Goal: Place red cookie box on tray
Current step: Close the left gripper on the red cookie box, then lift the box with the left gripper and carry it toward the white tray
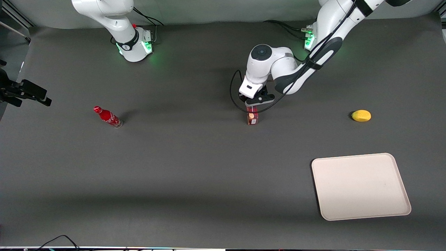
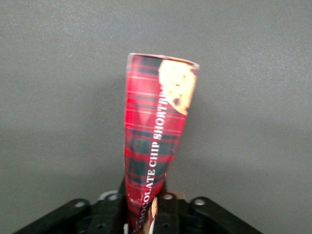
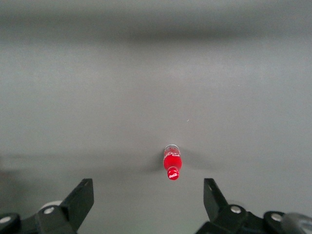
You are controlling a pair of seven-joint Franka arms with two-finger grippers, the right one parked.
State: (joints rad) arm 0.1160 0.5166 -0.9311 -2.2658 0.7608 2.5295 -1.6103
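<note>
One light, stiff carton, the red cookie box (image 1: 252, 116), hangs upright near the table's middle with the gripper (image 1: 256, 101) clamped on its top end, well apart from the tray (image 1: 360, 186); cardboard dents easily, so hold gently.

Front view looks down over the table (image 1: 174, 167); left wrist view closes on the claw (image 2: 146, 214).

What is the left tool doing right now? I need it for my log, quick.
Left tool: closed on the red cookie box, holding it upright near the table's middle, not yet at the tray.
</note>
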